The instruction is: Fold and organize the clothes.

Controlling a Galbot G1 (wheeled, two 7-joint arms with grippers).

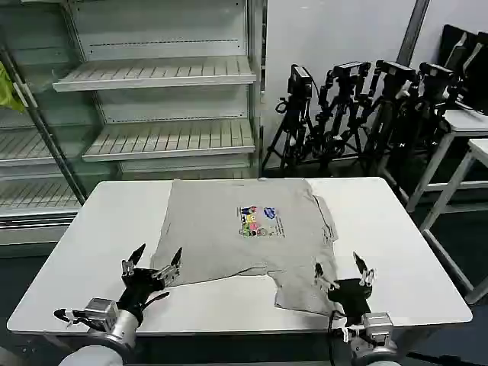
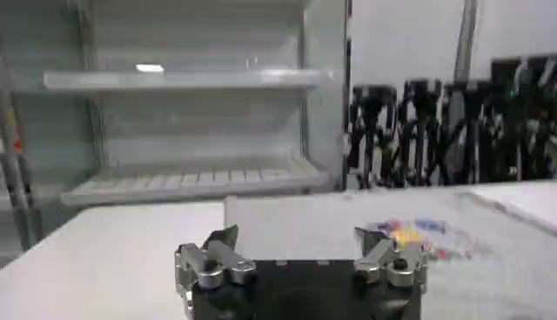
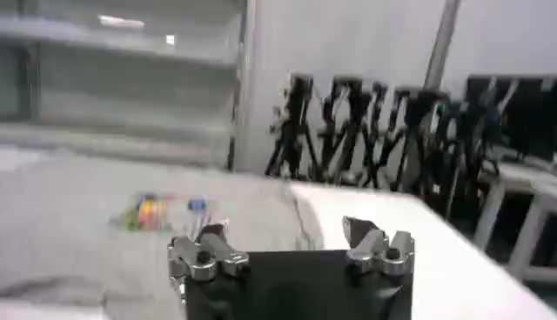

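The grey shirt point(image 1: 248, 240) lies on the white surface point(image 1: 99, 229), the left hand point(image 1: 150, 267) and right hand point(image 1: 341, 272) spread-fingered at its near edge.

White table point(image 1: 396, 229) w/ rounded corners; grey shirt point(image 1: 229, 244) lies on it, spread flat, seemingly part-folded.

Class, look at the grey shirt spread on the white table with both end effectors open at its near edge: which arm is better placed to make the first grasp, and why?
Probably the right. The right end effector straddles the shirt's near right edge. The left end effector is open too, but at the shirt's near left corner, mostly over bare table.
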